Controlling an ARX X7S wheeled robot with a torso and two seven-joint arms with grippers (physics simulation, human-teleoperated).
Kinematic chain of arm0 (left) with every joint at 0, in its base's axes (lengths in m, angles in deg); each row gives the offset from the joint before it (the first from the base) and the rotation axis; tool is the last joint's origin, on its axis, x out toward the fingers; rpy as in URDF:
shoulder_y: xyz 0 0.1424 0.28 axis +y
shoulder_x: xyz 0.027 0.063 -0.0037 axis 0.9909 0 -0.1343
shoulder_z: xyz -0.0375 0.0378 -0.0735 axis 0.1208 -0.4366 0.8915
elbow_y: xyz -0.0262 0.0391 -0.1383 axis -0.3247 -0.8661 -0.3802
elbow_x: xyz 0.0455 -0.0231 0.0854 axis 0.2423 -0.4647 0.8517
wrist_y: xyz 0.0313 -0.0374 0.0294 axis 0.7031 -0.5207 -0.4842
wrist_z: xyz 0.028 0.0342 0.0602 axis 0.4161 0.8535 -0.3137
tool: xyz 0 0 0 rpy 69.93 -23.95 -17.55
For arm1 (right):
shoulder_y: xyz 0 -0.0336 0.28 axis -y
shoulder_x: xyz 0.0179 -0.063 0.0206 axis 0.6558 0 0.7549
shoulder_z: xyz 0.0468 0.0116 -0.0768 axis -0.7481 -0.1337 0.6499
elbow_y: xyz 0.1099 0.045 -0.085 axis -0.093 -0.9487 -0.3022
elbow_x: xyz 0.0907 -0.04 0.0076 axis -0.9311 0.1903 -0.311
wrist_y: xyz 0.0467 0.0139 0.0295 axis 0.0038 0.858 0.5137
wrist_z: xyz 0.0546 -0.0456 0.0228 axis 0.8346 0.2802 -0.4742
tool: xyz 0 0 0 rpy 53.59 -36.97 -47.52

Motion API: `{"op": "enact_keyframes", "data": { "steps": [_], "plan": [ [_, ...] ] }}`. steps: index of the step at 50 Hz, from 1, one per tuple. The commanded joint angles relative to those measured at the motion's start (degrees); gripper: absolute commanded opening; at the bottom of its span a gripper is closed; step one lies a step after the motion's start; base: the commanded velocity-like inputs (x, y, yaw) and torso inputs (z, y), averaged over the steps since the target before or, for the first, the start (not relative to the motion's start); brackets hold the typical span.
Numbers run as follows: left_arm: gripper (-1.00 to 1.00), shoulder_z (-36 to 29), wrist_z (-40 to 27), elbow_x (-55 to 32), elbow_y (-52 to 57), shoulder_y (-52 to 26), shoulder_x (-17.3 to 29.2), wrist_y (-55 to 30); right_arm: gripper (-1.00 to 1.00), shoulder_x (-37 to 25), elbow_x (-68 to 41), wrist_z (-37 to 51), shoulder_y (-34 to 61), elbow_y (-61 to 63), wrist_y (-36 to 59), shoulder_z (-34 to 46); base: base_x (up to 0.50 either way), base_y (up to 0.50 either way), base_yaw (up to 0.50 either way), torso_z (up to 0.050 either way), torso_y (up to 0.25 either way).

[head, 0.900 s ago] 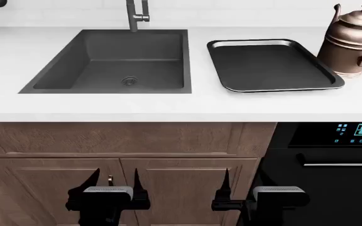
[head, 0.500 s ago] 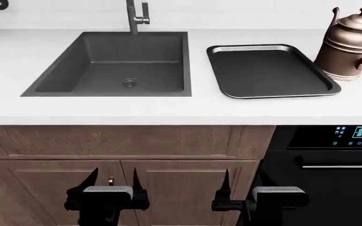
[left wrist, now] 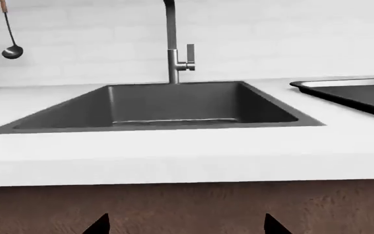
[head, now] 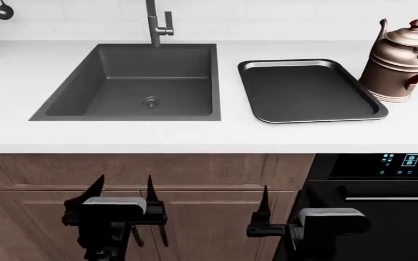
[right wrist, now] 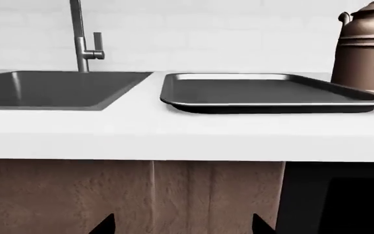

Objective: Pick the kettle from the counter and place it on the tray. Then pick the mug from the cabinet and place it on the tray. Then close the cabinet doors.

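The copper-bronze kettle [head: 398,62] stands upright on the white counter [head: 122,136], just right of the dark grey tray [head: 307,89] and partly cut off by the view's edge. In the right wrist view the kettle [right wrist: 367,48] rises behind the tray [right wrist: 265,92]; the left wrist view catches only a corner of the tray [left wrist: 362,92]. The mug is out of view. My left gripper [head: 125,180] and right gripper [head: 289,191] hang open and empty below the counter edge, in front of the lower fronts. Dark fingertips frame the left gripper [left wrist: 187,226] and right gripper [right wrist: 182,226].
A deep dark sink [head: 136,81] with a steel faucet [head: 154,24] lies left of the tray. Shut wooden doors [head: 194,217] run under the counter, with a black oven [head: 383,185] to their right. Utensils [left wrist: 8,48] hang on the back wall at far left.
The head view has shifted, so sink, tray and kettle sit lower in it and more of the kettle shows. My left gripper stands a little further left and higher. Both grippers stay open.
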Motion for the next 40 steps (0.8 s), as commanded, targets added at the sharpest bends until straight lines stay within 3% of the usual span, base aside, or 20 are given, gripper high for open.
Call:
{"op": "enact_keyframes", "data": {
  "steps": [1, 9, 13, 17, 21, 33, 40],
  "plan": [
    [1.00, -0.2, -1.4, -1.1, 24.4, -7.9, 3.6, -24.4, 1.00, -2.3, -2.3, 1.6, -0.5, 17.9, 12.4, -0.2, 0.00, 0.00, 0.00, 0.050, 0.000],
    [1.00, 1.2, -1.1, -6.0, 40.6, -31.3, 3.8, -57.6, 1.00, -3.7, -2.6, 3.5, 0.7, 30.8, 22.8, -0.4, 0.00, 0.00, 0.00, 0.050, 0.000],
    [1.00, 1.4, -1.3, -7.2, 40.9, -47.6, 2.9, -71.1, 1.00, -4.2, -3.0, 4.1, 1.2, 33.6, 25.5, -0.9, 0.00, 0.00, 0.00, 0.050, 0.000],
    [1.00, 2.0, -0.9, -8.0, 35.0, -63.7, 1.5, -78.6, 1.00, -4.7, -3.1, 4.7, 1.8, 36.3, 28.0, -1.1, 0.00, 0.00, 0.00, 0.050, 0.000],
    [1.00, 0.8, -2.2, -7.5, 22.2, -78.6, -0.1, -78.1, 1.00, -5.5, -2.7, 5.5, 3.7, 40.2, 33.0, -0.2, 0.00, 0.00, 0.00, 0.050, 0.000],
    [1.00, -5.7, -2.6, -4.0, -18.1, -106.4, -2.4, -62.6, 1.00, -8.3, -4.5, 8.0, 8.9, 48.1, 45.5, 1.6, 0.00, 0.00, 0.00, 0.050, 0.000],
    [1.00, -8.0, -3.3, -2.5, -44.6, -119.1, -5.1, -51.1, 1.00, -23.4, -28.8, 31.4, 14.8, 48.1, 43.9, 5.8, 0.00, 0.00, 0.00, 0.050, 0.000]
  ]
}}
